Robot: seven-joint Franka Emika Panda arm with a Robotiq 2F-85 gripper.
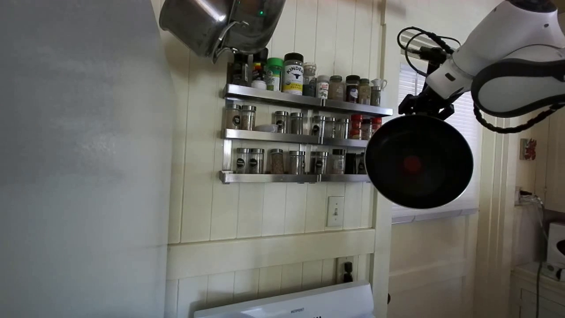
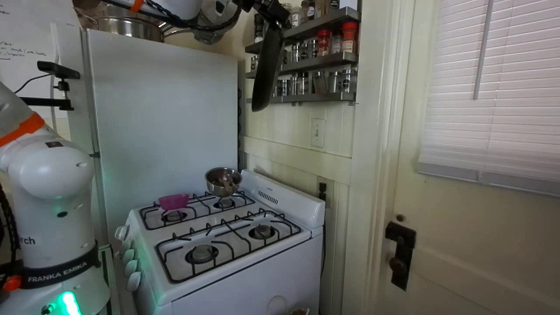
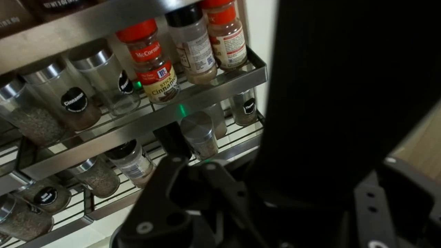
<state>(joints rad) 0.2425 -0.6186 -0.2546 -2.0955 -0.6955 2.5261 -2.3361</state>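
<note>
Logged round black frying pan (image 1: pixel 435 152), red-centred, hung near-vertical in mid-air, clamped in black claw (image 1: pixel 426 109). In both exterior views, noted pan before three-tier steel rack (image 1: pixel 273 137) of clear spice jars (image 1: pixel 256 161), masking part of it. Below, recorded shallow pink bowl (image 2: pixel 174 201) and shiny metal pot (image 2: pixel 216 189) on white gas stove (image 2: pixel 249 284), next to tall white refrigerator (image 2: pixel 162 118).

In an exterior view, the hand (image 2: pixel 276 18) holds a black pan (image 2: pixel 267 70) that partly hides spice shelves (image 2: pixel 319 64).
</note>
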